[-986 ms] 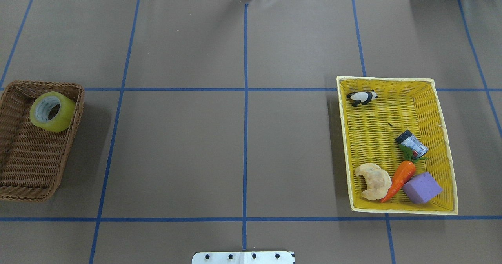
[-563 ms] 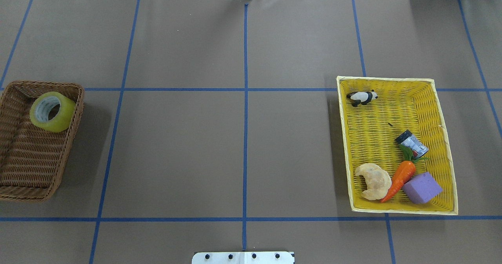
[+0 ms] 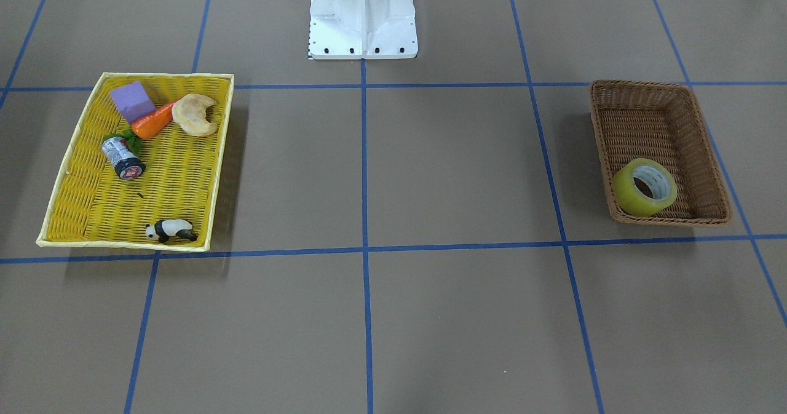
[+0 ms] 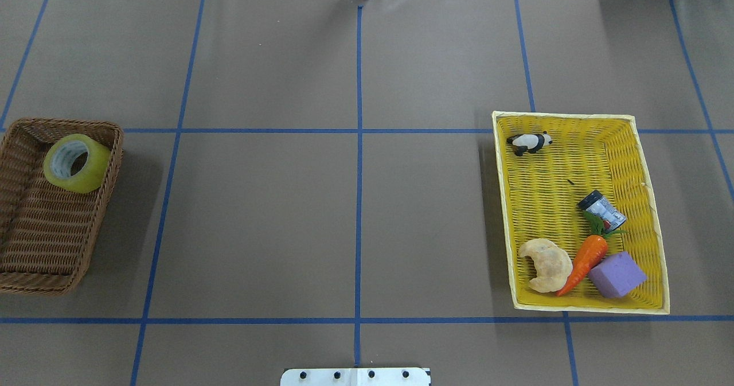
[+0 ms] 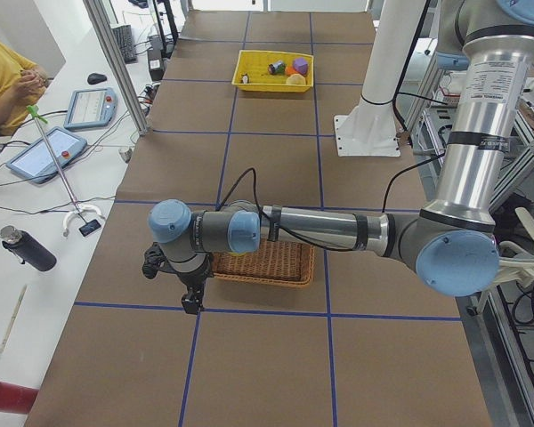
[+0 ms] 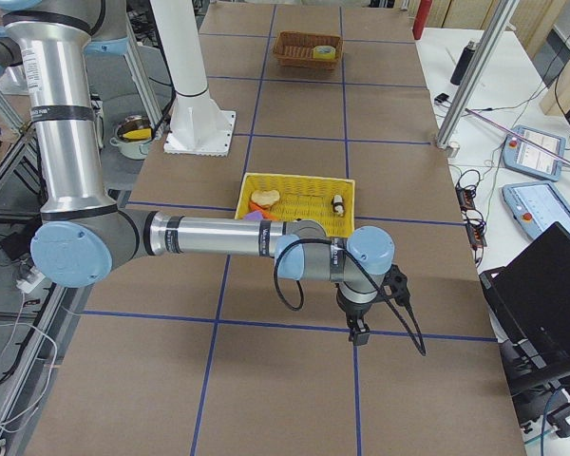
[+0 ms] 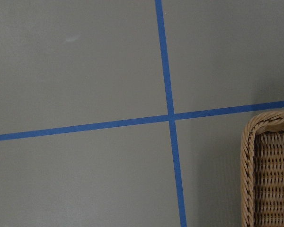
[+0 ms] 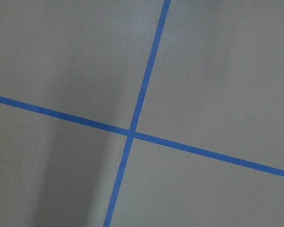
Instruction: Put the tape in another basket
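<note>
The translucent yellow tape roll (image 4: 93, 169) leans propped against the wall of the dark brown wicker basket (image 4: 40, 242) — both the left gripper (image 5: 192, 302) and right gripper (image 6: 358, 332) gape

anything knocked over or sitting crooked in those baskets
The small can lies on its side in the yellow basket, which sits nearly square to the grid lines. The tape leans tilted in a corner of the brown basket.

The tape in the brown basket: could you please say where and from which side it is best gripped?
Probably its ring wall, pinched through the open core, coming from above: the tape leans tilted in a corner of the basket, with its hole facing obliquely upward.
</note>
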{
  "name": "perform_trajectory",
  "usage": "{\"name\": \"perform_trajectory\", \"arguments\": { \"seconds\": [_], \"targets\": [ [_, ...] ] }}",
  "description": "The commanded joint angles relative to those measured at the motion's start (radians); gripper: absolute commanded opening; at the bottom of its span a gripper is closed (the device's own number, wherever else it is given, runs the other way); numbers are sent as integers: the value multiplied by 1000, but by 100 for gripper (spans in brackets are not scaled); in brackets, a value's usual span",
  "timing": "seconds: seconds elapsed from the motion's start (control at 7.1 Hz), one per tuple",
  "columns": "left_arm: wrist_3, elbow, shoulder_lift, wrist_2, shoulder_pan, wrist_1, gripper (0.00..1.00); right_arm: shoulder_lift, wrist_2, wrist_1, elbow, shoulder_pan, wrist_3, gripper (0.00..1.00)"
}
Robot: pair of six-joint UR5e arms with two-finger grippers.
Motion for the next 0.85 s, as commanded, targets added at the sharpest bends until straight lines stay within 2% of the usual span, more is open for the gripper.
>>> {"name": "perform_trajectory", "arguments": {
  "seconds": [0.0,0.7],
  "targets": [
    [-3,-17,3,-3,-1,-9,99,-28,-30,-1,0,0,3,100],
    [10,-27,6,-3,2,-18,99,-49,-27,0,1,12,5,100]
  ]
}}
